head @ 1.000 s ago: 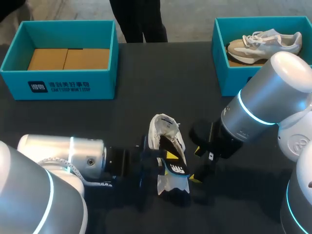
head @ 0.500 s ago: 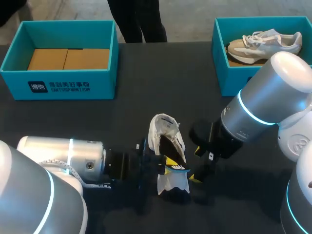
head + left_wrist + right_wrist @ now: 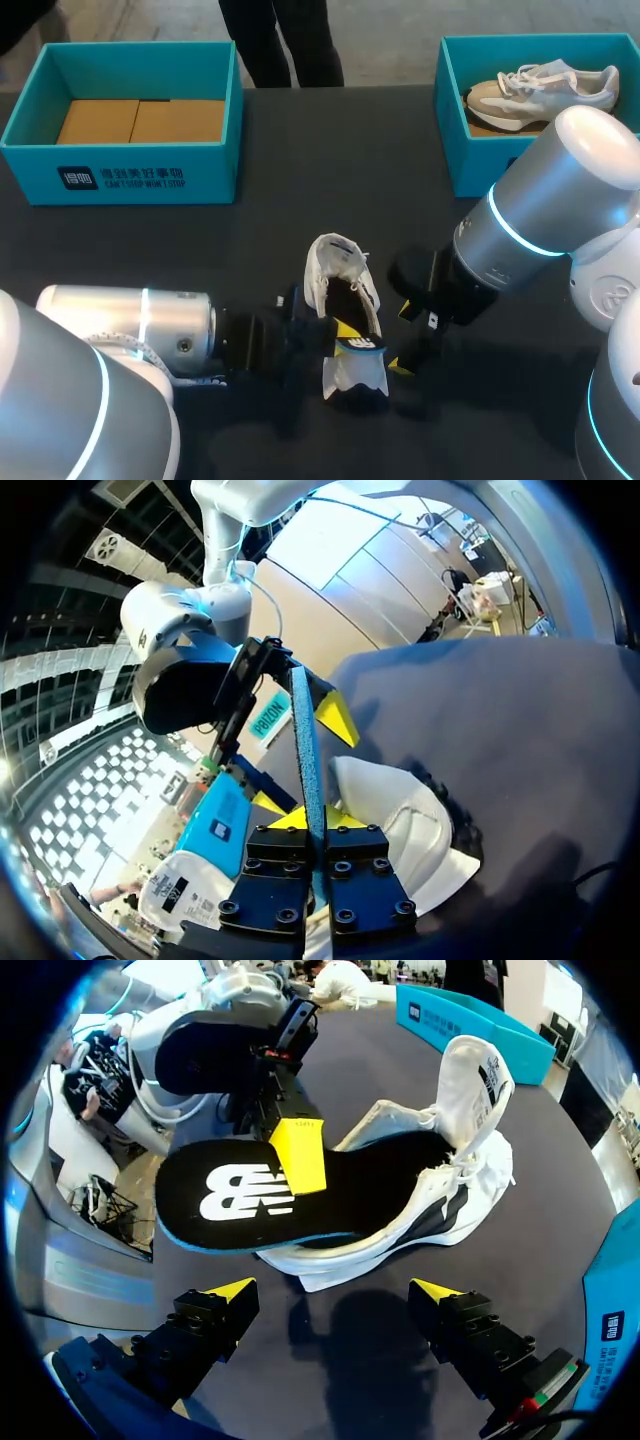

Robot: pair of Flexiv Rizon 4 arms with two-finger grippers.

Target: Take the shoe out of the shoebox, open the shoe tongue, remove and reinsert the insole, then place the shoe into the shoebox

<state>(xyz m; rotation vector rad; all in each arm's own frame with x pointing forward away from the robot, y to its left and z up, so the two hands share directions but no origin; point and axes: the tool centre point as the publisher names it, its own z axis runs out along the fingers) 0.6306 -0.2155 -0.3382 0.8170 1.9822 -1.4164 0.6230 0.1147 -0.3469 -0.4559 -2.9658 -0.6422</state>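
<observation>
A white sneaker stands upright on the black table, its tongue pulled open. Its black insole, with a white logo and a blue edge, sticks halfway out of the shoe. My left gripper is shut on the insole's free end. In the left wrist view the insole runs edge-on between the fingers of that gripper, with the shoe beside them. My right gripper stands open just right of the shoe. In its own view it has nothing between its fingers.
A teal shoebox with brown cardboard inside stands at the back left. Another teal box at the back right holds a second pale sneaker. Open black tabletop lies between the boxes and the shoe.
My left gripper's fingers have closed onto the insole's end. The shoe and my right arm have stayed put.
</observation>
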